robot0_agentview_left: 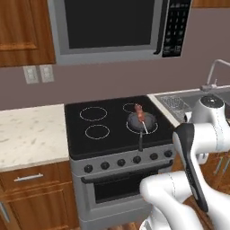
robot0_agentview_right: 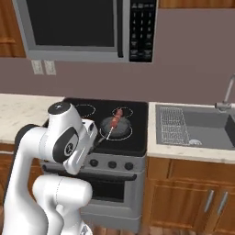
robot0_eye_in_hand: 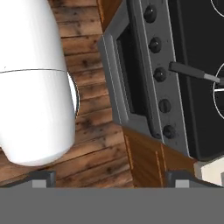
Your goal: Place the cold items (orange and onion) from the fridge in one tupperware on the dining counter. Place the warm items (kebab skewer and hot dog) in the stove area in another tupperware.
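**Inspector:** The kebab skewer (robot0_agentview_left: 140,115) is found lying across a small dark pan (robot0_agentview_left: 141,121) on the front right burner of the stove (robot0_agentview_left: 114,128), its meat end toward the back and its pale stick pointing to the front. The pan's handle (robot0_eye_in_hand: 187,71) is seen projecting over the row of knobs (robot0_eye_in_hand: 160,75). No hot dog and no tupperware could be identified.

**Assessor:** And the step in hand?

**Inspector:** It is judged that the warm items are being addressed, with the skewer yet to be picked up. The tool (robot0_eye_in_hand: 111,177) is held above the level of the stove top, in front of the stove, well apart from the pan, looking down at the wooden floor (robot0_eye_in_hand: 94,109). Its fingers are spread wide and nothing is held between them.

**Assessor:** What is called for next?

**Inspector:** The hand would need to be brought over the pan, then lowered onto the skewer.

**Assessor:** Surroundings and obstructions?

**Inspector:** A microwave (robot0_agentview_right: 85,30) is mounted above the stove, which limits headroom. A sink (robot0_agentview_right: 195,126) is set in the worktop (robot0_agentview_right: 190,149) to the right, and a light worktop (robot0_agentview_left: 29,134) lies to the left. The pan handle and its rim are noted as the likeliest items to be knocked.
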